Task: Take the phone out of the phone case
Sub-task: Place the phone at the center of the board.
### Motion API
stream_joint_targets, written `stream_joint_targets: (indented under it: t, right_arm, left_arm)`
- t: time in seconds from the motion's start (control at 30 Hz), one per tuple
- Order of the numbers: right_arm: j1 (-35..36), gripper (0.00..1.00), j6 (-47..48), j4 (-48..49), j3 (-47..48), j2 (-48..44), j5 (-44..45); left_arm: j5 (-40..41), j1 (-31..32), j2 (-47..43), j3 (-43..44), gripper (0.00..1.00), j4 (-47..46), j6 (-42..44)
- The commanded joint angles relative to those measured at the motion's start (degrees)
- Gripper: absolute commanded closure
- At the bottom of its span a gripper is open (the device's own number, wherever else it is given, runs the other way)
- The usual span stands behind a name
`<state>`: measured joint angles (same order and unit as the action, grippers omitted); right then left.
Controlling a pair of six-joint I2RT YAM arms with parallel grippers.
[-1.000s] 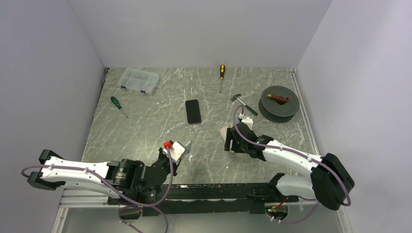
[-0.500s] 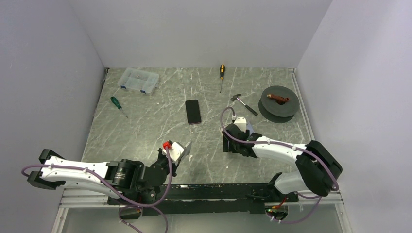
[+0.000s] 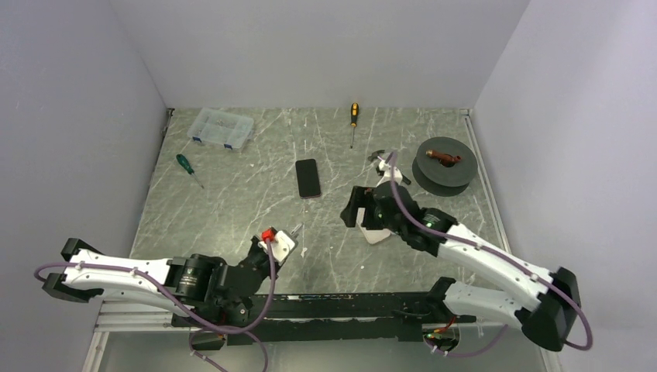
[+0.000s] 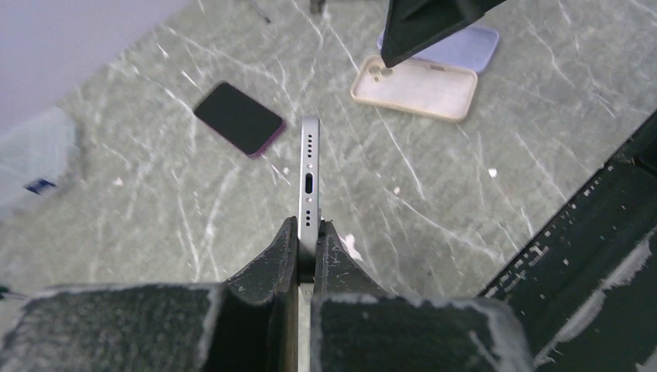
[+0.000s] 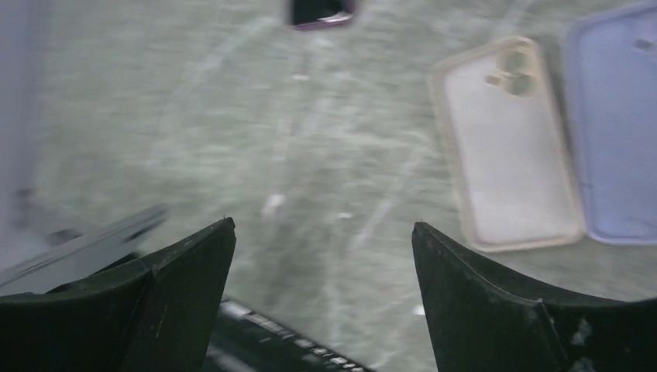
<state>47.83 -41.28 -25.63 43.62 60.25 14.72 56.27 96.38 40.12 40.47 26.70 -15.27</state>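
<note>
My right gripper (image 5: 321,226) has lifted off the empty beige case (image 4: 414,87), fingers spread and holding nothing, while my left gripper (image 4: 308,229) clamps the bare phone (image 4: 310,167) well apart from it, so extraction looks done.

Overhead rear view, wrist close-ups, shared beige case (image 4: 414,87)

A grey tabletop (image 3: 240,209) veined with white is being enclosed by plain pale walls at the left (image 3: 70,116), top (image 3: 325,46) and right (image 3: 573,116) of the frame. It is being lit evenly and softly. A black rail (image 3: 349,298) is being shown along its lower edge.
</note>
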Motion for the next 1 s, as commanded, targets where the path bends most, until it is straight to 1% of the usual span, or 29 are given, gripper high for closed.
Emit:
stream_joint_targets:
  t: [0.0, 0.07, 0.1, 0.13, 0.2, 0.23, 0.3, 0.4, 0.47, 0.53, 0.63, 0.67, 0.73, 0.8, 0.9, 0.97]
  right_arm:
    - [0.1, 0.12, -7.5, 0.4, 5.1, -3.6, -18.2]
    - [0.1, 0.1, -13.4, 3.2, 5.2, -4.4, -24.5]
    - [0.1, 0.1, -17.0, 5.7, 4.4, -5.2, -27.1]
    - [0.1, 0.09, -20.8, 10.2, 3.0, -6.7, -30.2]
    - [0.1, 0.09, -28.9, 18.7, -1.7, -9.8, -33.4]
    - [0.1, 0.09, -32.5, 22.3, -3.5, -11.2, -34.1]
    - [0.0, 0.09, -37.8, 27.7, -6.6, -13.7, -34.5]
    - [-0.1, 0.09, -38.1, 27.3, -6.3, -14.7, -34.8]
    - [-0.6, 0.09, -36.2, 23.6, -3.5, -13.2, -36.3]
    - [-0.6, 0.09, -35.4, 22.6, -1.9, -11.6, -37.6]
    - [-0.7, 0.1, -37.2, 25.2, -2.1, -10.4, -38.8]
    - [-0.8, 0.1, -38.1, 27.5, -2.3, -9.9, -39.4]
    - [-1.0, 0.12, -38.4, 28.4, -1.5, -8.3, -40.5]
    - [-1.0, 0.13, -38.3, 28.5, -0.6, -6.6, -41.1]
    - [-1.0, 0.14, -41.1, 33.0, -1.9, -5.9, -41.8]
    - [-1.2, 0.16, -41.0, 33.4, -1.0, -4.5, -42.7]
  left_arm:
    - [1.5, 0.5, -4.7, -1.2, 1.0, -18.5, 24.0]
    - [-3.8, 0.4, -7.8, -5.5, 1.0, -30.2, 37.5]
    - [-6.1, 0.4, -8.6, -7.0, 1.0, -35.1, 43.4]
    - [-7.3, 0.4, -8.6, -8.0, 1.0, -40.0, 48.6]
    - [-7.0, 0.4, -7.0, -7.8, 1.0, -42.0, 56.7]
    - [-6.7, 0.4, -5.7, -7.1, 1.0, -41.1, 59.4]
    - [-6.9, 0.4, -3.1, -5.6, 1.0, -38.3, 62.6]
    - [-6.4, 0.5, -0.9, -5.1, 1.0, -36.3, 65.4]
    - [-6.2, 0.5, -0.4, -6.7, 1.0, -39.6, 68.0]
    - [-6.4, 0.5, 0.3, -8.1, 1.0, -43.2, 70.8]
    - [-6.1, 0.5, 2.8, -10.8, 1.0, -51.3, 77.3]
    - [-5.9, 0.5, 3.7, -11.1, 1.0, -52.7, 78.5]
    - [-6.6, 0.4, 5.1, -11.4, 1.0, -54.5, 79.5]
    - [-7.7, 0.4, 5.6, -11.0, 1.0, -54.2, 78.9]
    - [-8.0, 0.5, 6.4, -10.6, 1.0, -52.3, 78.3]
    - [-7.9, 0.5, 5.9, -12.0, 1.0, -53.8, 78.7]
